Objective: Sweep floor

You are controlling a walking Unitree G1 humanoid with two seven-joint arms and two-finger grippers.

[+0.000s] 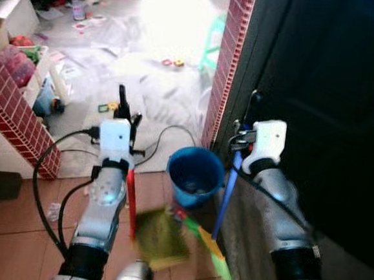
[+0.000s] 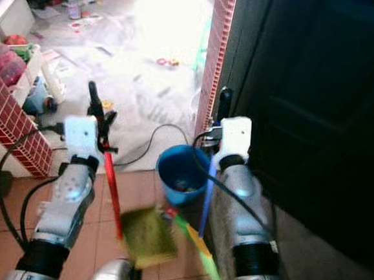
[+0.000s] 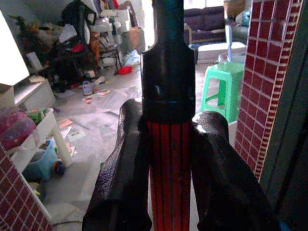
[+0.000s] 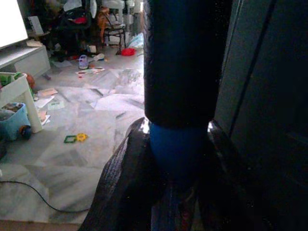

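Note:
My left gripper (image 1: 127, 118) is shut on the black-capped red handle (image 1: 130, 197) of a dustpan. Its yellow-green pan (image 1: 160, 238) hangs blurred low over the terracotta tiles. In the left wrist view both fingers (image 3: 122, 178) clamp the ribbed red handle (image 3: 168, 163). My right gripper (image 1: 245, 130) is shut on the blue handle (image 1: 227, 195) of a broom, and the green and yellow bristles (image 1: 210, 244) reach down beside the pan. The right wrist view has the blue handle (image 4: 178, 149) pinched between its fingers under a black grip.
A blue bucket (image 1: 194, 175) stands on the tiles between the two handles. A red brick pillar (image 1: 229, 59) and a dark door (image 1: 333, 93) close the right side. A low brick wall (image 1: 14, 110) stands left. A black cable (image 1: 49, 161), toys (image 1: 172, 63) and a green stool (image 3: 224, 89) lie ahead.

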